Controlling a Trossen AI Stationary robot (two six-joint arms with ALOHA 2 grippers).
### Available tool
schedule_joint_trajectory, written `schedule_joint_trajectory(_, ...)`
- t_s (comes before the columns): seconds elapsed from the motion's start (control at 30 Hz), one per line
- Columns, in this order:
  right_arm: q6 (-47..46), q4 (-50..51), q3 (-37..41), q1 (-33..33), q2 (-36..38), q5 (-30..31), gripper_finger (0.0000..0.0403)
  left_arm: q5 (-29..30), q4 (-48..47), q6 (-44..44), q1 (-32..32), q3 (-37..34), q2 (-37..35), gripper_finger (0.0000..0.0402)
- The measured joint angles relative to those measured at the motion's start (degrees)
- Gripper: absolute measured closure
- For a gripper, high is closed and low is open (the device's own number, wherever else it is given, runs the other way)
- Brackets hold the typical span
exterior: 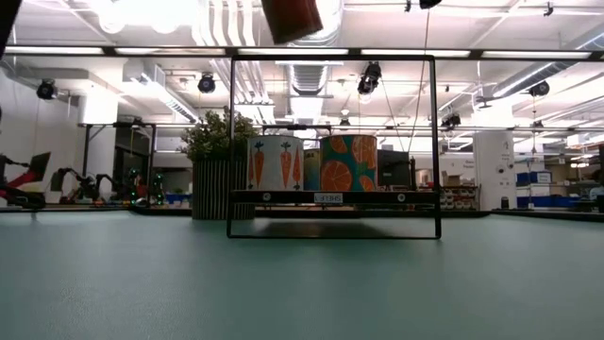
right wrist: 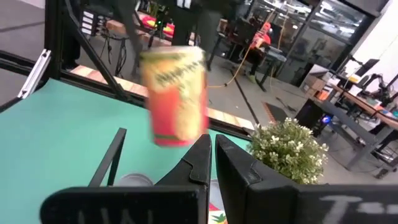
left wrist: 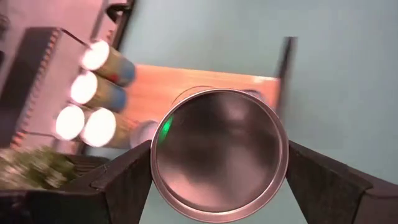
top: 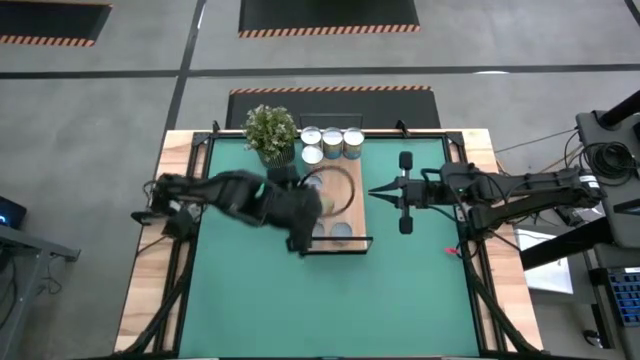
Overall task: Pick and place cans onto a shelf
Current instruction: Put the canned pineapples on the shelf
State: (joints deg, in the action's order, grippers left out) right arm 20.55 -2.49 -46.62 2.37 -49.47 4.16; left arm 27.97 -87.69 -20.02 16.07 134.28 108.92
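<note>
Your left gripper (left wrist: 219,171) is gripping a red and gold can (right wrist: 176,96), holding it in the air above the shelf (top: 352,215). Your right gripper (right wrist: 212,158) is waiting clenched and empty, just right of the shelf. Four cans (top: 331,141) are standing beside the plant (top: 270,132).

Your overhead picture is evenly lit and fairly soft, with only faint shadows on the worktop (top: 400,290). At table height, ceiling lamps (exterior: 142,11) blow out to white glare, and the green surface close to the lens is out of focus. From the left wrist, four can tops (left wrist: 84,106) burn out white and the plant (left wrist: 31,168) smears. In the right wrist picture the red can (right wrist: 176,96) is motion-blurred.
</note>
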Motion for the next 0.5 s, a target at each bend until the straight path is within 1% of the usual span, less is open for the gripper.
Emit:
schedule_joint_trajectory(0.1,0.0,0.0,0.6,0.0,0.9,-0.1,0.039,-0.3,1.8,6.8,-4.5,0.0,0.7,0.0092)
schedule_joint_trajectory(0.23,0.0,0.2,0.9,0.0,1.4,-0.1,0.039,-0.4,7.5,13.2,-10.4,-0.1,1.6,0.0091)
schedule_joint_trajectory(0.37,0.0,1.0,0.9,0.0,1.5,-0.1,0.039,-1.0,11.2,16.4,-16.2,0.0,3.4,0.0091)
schedule_joint_trajectory(0.5,-0.1,2.9,0.9,0.0,2.0,-0.1,0.039,-5.6,12.7,16.6,-21.6,0.0,5.9,0.009)
